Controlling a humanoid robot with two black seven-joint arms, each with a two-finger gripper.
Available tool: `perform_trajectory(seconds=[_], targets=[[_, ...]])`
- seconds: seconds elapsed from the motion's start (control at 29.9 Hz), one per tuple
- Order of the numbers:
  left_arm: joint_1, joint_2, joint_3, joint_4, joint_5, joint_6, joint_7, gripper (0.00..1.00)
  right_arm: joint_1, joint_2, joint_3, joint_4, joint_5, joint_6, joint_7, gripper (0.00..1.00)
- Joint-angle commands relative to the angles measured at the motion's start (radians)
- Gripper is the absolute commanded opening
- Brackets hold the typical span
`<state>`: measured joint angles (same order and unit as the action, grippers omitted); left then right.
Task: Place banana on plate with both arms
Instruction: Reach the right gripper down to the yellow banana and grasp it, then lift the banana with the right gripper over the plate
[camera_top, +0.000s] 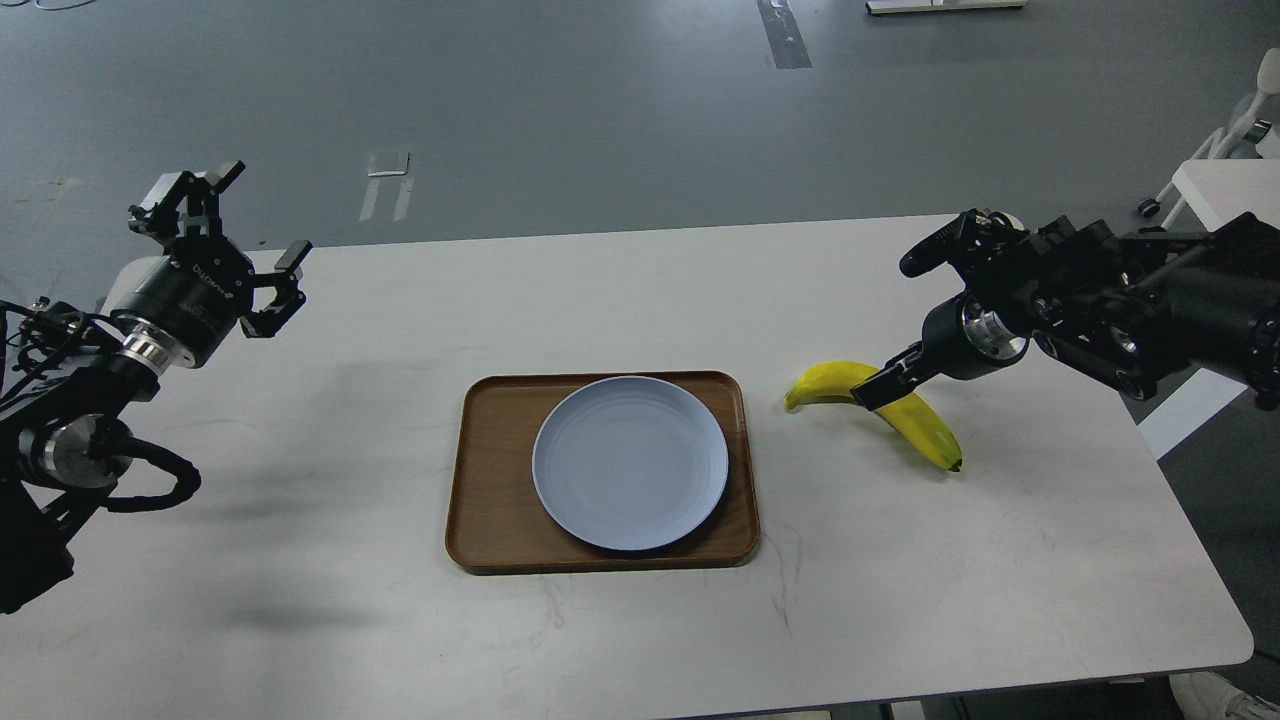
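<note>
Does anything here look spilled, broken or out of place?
Nothing stands out. The curved yellow banana lies whole on the white table, right of the brown wooden tray. The round pale blue plate sits bare on that tray, slightly right of centre. No spills or damage show.

We note 1 short stretch of the curved bright yellow banana (925, 425) hidden behind the lower black finger (885, 383) of our right two-finger gripper (905, 320); whether that finger touches the fruit cannot be told. The round pale blue-grey plate (630, 463) covers the middle of the rectangular brown wood-grain tray (490, 470). Our left black arm (70, 430) is cut off by the left edge, our right black arm (1200, 310) by the right edge. The white table (300, 600) runs off the bottom edge.
</note>
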<state>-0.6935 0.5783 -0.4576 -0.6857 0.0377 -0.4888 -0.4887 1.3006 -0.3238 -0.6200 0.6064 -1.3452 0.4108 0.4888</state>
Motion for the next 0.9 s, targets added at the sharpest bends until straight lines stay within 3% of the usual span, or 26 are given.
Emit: perform_trajectory(seconds=[0.0, 0.17, 0.23, 0.27, 0.4, 0.57, 0.87], targets=[[0.000, 0.000, 0.000, 0.000, 0.001, 0.000, 0.000, 1.00, -0.018, 0.005, -0.001, 0.003, 0.001, -0.003, 0.000, 0.95], [0.000, 0.000, -0.001, 0.000, 0.001, 0.000, 0.000, 1.00, -0.040, 0.011, -0.003, 0.001, 0.003, -0.003, 0.000, 0.85], [-0.001, 0.002, -0.001, 0.000, -0.001, 0.000, 0.000, 1.00, -0.041, 0.008, -0.006, 0.001, 0.003, -0.003, 0.000, 0.64], [-0.001, 0.002, -0.001, 0.000, -0.001, 0.000, 0.000, 1.00, -0.041, 0.008, -0.006, 0.001, 0.003, -0.003, 0.000, 0.63], [-0.001, 0.002, -0.001, 0.000, -0.001, 0.000, 0.000, 1.00, -0.041, 0.006, -0.007, 0.004, 0.001, -0.003, 0.000, 0.15], [-0.004, 0.005, -0.001, 0.000, -0.001, 0.000, 0.000, 1.00, -0.020, -0.012, -0.007, 0.016, 0.004, -0.003, 0.000, 0.04], [-0.012, 0.014, -0.003, 0.000, -0.001, 0.000, 0.000, 1.00, 0.189, -0.040, 0.023, 0.154, 0.032, 0.003, 0.000, 0.04]])
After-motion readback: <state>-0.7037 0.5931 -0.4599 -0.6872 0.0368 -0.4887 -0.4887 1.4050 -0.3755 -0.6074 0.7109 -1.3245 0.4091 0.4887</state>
